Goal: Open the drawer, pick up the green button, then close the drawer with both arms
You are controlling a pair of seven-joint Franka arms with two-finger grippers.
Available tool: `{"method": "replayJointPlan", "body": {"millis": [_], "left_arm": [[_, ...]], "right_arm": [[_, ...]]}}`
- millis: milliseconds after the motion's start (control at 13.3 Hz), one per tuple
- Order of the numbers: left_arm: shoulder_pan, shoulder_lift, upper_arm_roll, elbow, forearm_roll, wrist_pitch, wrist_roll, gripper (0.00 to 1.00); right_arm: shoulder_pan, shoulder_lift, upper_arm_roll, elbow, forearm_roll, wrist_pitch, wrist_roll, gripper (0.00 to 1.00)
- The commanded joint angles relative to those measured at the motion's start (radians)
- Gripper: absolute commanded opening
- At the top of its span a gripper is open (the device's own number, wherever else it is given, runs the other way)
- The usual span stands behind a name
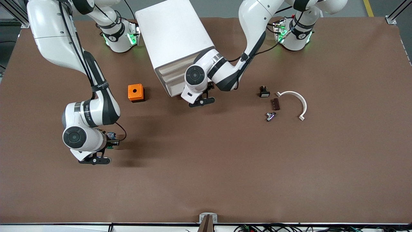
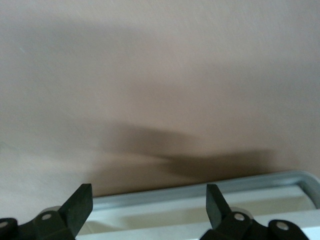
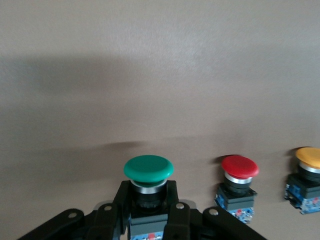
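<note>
My right gripper (image 3: 148, 200) is shut on the black body of the green-capped button (image 3: 148, 167). In the front view this gripper (image 1: 109, 143) hangs low over the table with the button (image 1: 111, 136), toward the right arm's end and nearer to the camera than the orange box. The white cabinet (image 1: 173, 38) shows its stacked cream drawer fronts (image 1: 169, 79). My left gripper (image 1: 210, 86) is at those fronts, largely hidden by its own arm. In the left wrist view it (image 2: 148, 200) stands open with nothing held, a drawer rim (image 2: 200, 189) just under the fingertips.
A red-capped button (image 3: 239, 182) and a yellow-capped button (image 3: 307, 175) stand on the table beside the held one. An orange box with a hole (image 1: 135, 92) sits near the cabinet. A small black part (image 1: 264, 92), a brown piece (image 1: 275, 103), a metal fitting (image 1: 270, 116) and a white arc (image 1: 297, 100) lie toward the left arm's end.
</note>
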Motion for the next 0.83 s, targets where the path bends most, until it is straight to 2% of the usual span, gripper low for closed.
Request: {"method": "replayJointPlan", "body": {"millis": [0,300,451,751], "left_arm": [[-0.028,-0.016,-0.002,-0.026,-0.038,0.031,-0.001,1.0],[-0.048,-0.014,-0.003,-0.026,-0.13,0.043,-0.033,1.0],[-0.028,-0.028,0.004,-0.024,-0.13,0.033,-0.053,1.0],[0.163,-0.103,0.015,-0.018,-0.072,-0.004,-0.05,1.0]], "right_arm": [[-0.017,-0.023,0.019,-0.058,-0.025,0.029,0.01,0.14],[-0.017,-0.024,0.01,-0.088,-0.031,0.064,0.01,0.14],[-0.019,-0.023,0.01,-0.098,-0.055,0.07,0.01,0.14],[-0.019,-0.023,0.01,-0.101,-0.058,0.07,0.01,0.17]]}}
